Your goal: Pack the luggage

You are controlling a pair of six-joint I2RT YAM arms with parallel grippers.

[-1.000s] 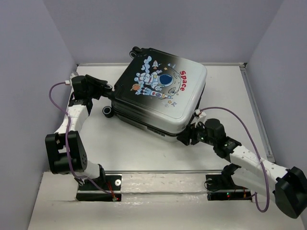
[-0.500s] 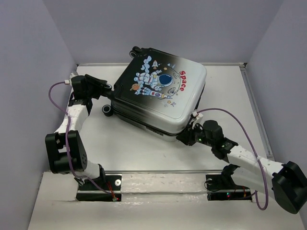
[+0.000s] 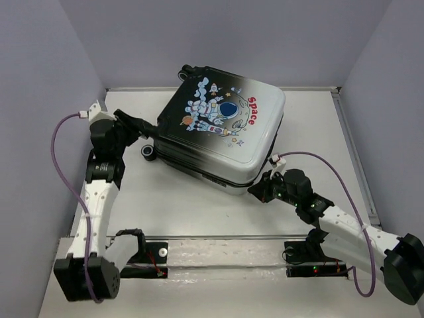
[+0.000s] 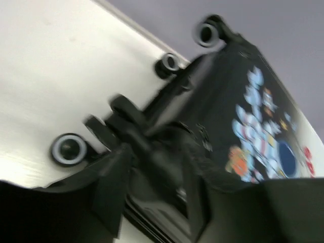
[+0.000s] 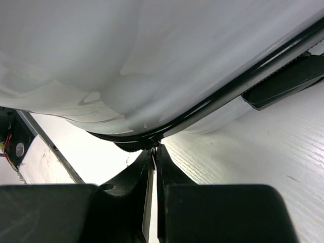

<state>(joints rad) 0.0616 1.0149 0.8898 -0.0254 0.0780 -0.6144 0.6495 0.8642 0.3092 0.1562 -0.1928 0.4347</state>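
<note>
Right end effector [image 5: 154,148] together at luggage [image 3: 222,129] seam | left end effector [image 3: 147,129]: cannot tell | white table [image 3: 172,205], lilac walls [image 3: 265,40]

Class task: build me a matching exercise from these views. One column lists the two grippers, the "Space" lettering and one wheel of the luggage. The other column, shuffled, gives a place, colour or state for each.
Column one
1. left gripper
2. right gripper
3. "Space" lettering
4. wheel

Column two
A. red
B. shut, at the pale near corner of the luggage
C. black with a pale ring
D. reaching in at the luggage's dark end

Pairs: 1-D, 2-B, 3-A, 4-C
</note>
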